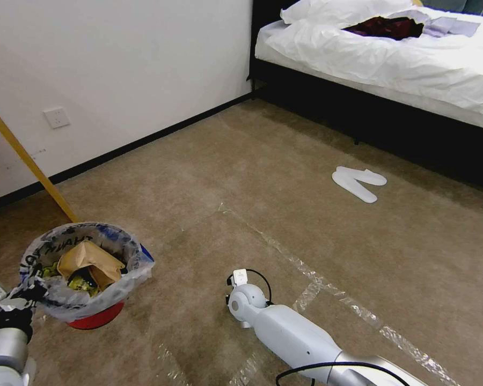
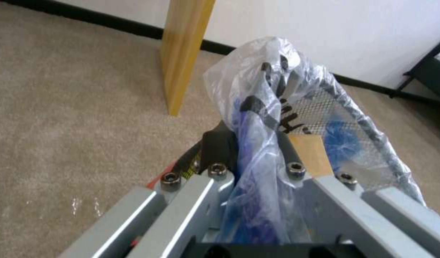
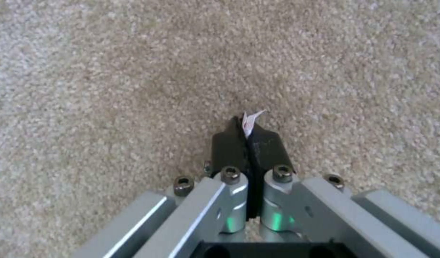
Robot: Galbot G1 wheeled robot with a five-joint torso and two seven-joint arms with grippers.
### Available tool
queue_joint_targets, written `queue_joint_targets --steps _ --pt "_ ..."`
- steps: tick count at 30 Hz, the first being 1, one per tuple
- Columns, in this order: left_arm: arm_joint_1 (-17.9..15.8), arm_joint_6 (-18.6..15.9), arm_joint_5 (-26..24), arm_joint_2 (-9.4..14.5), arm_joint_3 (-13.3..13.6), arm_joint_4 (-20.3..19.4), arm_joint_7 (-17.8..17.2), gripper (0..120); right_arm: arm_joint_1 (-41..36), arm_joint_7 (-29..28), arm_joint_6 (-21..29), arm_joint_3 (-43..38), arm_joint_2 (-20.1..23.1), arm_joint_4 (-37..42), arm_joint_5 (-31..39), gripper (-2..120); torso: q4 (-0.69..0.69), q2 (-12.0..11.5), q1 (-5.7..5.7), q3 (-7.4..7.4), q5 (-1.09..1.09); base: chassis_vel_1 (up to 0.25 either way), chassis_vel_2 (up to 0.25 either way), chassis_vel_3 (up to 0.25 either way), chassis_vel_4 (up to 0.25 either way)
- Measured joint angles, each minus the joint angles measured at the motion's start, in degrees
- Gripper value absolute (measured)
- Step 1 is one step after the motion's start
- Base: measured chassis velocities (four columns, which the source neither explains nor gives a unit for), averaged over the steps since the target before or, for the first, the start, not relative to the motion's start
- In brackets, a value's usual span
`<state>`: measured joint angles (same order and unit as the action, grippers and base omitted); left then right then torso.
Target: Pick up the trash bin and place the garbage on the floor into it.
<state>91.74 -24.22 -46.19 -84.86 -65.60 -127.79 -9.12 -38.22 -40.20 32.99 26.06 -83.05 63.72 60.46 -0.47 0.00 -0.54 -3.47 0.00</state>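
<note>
Carpet floor (image 1: pixel 284 177), beige-brown, crossed by clear tape lines (image 1: pixel 327 287). One trash bin (image 1: pixel 83 279) at about 8 o'clock in the head view: red bucket, clear printed liner, rim pinched by the left gripper (image 1: pixel 24 295) on its near-left side. Whether the base touches the carpet, cannot tell. Inside it: one brown paper bag (image 1: pixel 91 261) and some yellow-green scraps (image 1: pixel 86 286); further count unclear.

Left wrist view adds detail: black fingers (image 2: pixel 220 148) clamped together on bunched liner plastic, blue print and black lettering visible, with one yellow wooden post (image 2: pixel 184 53) beyond, standing on the carpet near the baseboard.

Right arm reaches in from 5 o'clock, its wrist toward frame centre, pointing down at the carpet. Right wrist view shows what the head view hides: right gripper (image 3: pixel 248 125) with both pads pressed together on one small white paper scrap (image 3: pixel 250 121), its tip poking out past the fingertips, bare carpet beneath.

Two flat white slippers (image 1: pixel 358 183) lie together at 2 o'clock, near one bed (image 1: pixel 392 53) with white linen.
</note>
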Motion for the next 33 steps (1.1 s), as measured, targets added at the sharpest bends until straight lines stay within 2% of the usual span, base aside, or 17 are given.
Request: queue_joint_targets --steps 8,13,17,20,22,23,25,31,33 --pt "0.27 0.00 0.06 -0.25 0.04 -0.37 0.00 4 -0.64 0.05 -0.19 -0.24 1.17 2.15 -0.05 0 0.00 0.00 0.00 0.00 0.00 0.000 0.000 0.000 0.000" --pt "0.39 -0.04 0.12 -0.29 0.09 -0.48 0.01 4 -1.06 -0.37 -0.14 -0.79 3.43 7.18 1.05 0 0.00 0.00 0.00 0.00 0.00 0.000 0.000 0.000 0.000" --pt "0.49 -0.34 0.38 -0.40 0.38 -0.49 0.01 4 -1.87 -1.79 0.39 -2.42 8.48 18.13 4.34 0 0.00 0.01 0.00 0.00 0.00 0.000 0.000 0.000 0.000" --pt "0.47 -0.59 0.22 -0.39 0.47 -0.29 -0.11 4 -2.04 -2.06 0.43 -3.41 10.52 21.77 5.08 0 0.00 0.01 0.00 0.00 0.01 0.000 0.000 0.000 0.000" --pt "0.26 -1.12 -0.26 -0.32 0.91 0.74 -0.61 4 -1.95 -1.99 -0.23 -6.74 15.46 30.22 6.41 0 -0.01 0.01 0.00 0.00 0.00 0.000 0.000 0.000 0.000" --pt "0.26 -1.12 -0.26 -0.32 0.91 0.74 -0.61 4 -1.95 -1.99 -0.23 -6.74 15.46 30.22 6.41 0 -0.01 0.01 0.00 0.00 0.00 0.000 0.000 0.000 0.000" --pt "0.35 -1.59 -0.88 -0.03 1.09 1.14 -0.80 4 -0.54 -0.91 -1.32 -9.41 19.38 36.77 7.81 0 -0.02 0.01 0.00 0.00 0.00 0.000 0.000 0.000 0.000" --pt "0.33 -2.28 -2.21 0.71 1.11 1.69 -1.49 4 3.35 1.69 -3.34 -11.91 22.55 44.73 11.96 0 0.00 0.01 0.00 0.00 0.01 0.000 0.000 0.000 0.000" --pt "-0.17 -2.62 -3.10 1.07 1.12 1.96 -1.76 4 7.52 5.62 -6.78 -11.18 24.26 51.48 16.66 0 -0.01 0.01 0.00 0.00 0.00 0.000 0.000 0.000 0.000"
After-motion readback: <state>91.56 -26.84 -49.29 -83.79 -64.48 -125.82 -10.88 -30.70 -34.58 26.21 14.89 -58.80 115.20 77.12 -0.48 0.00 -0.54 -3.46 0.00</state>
